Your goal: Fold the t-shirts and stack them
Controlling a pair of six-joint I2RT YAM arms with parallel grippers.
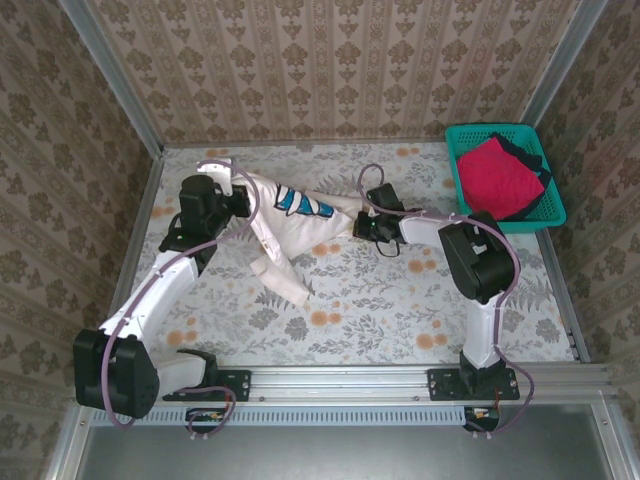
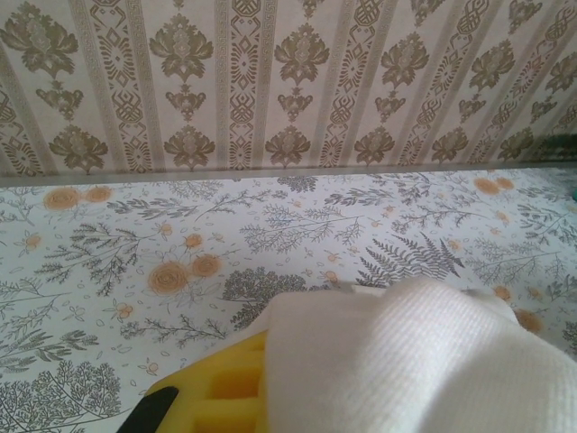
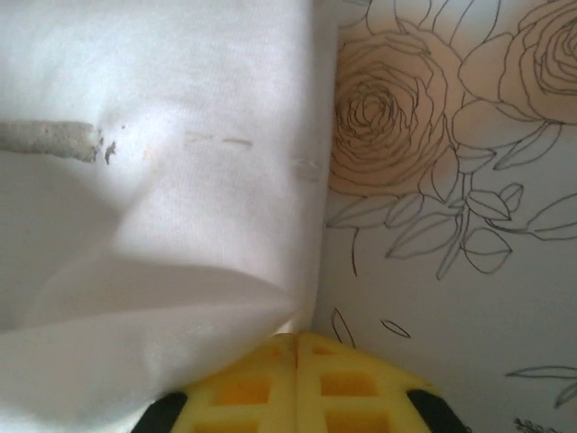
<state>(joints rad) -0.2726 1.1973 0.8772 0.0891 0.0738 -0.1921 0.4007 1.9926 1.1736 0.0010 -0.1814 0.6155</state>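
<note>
**While the cream-white shirt [image 1: 290,238] is pinched at both ends, the basket [image 1: 459,185] holds two more**

As I read the overhead view, the cream-white shirt lies mid-table. Its long axis runs from about 10 o'clock to 3 o'clock, one flap reaches toward me at 6 o'clock, and the blue print [image 1: 300,203] faces up along the far side. My left gripper [image 1: 243,200] is clamped narrow on the 10 o'clock end; on its wrist camera the cloth drapes over a yellow finger [image 2: 225,392]. My right gripper [image 3: 296,347] has its pads pressed together on the shirt's edge at the 3 o'clock end. Farther out, at 2 o'clock, the basket carries the crimson-red shirt [image 1: 495,175] on top of the dark shirt [image 1: 535,160], which shows along the far and right sides.
</note>
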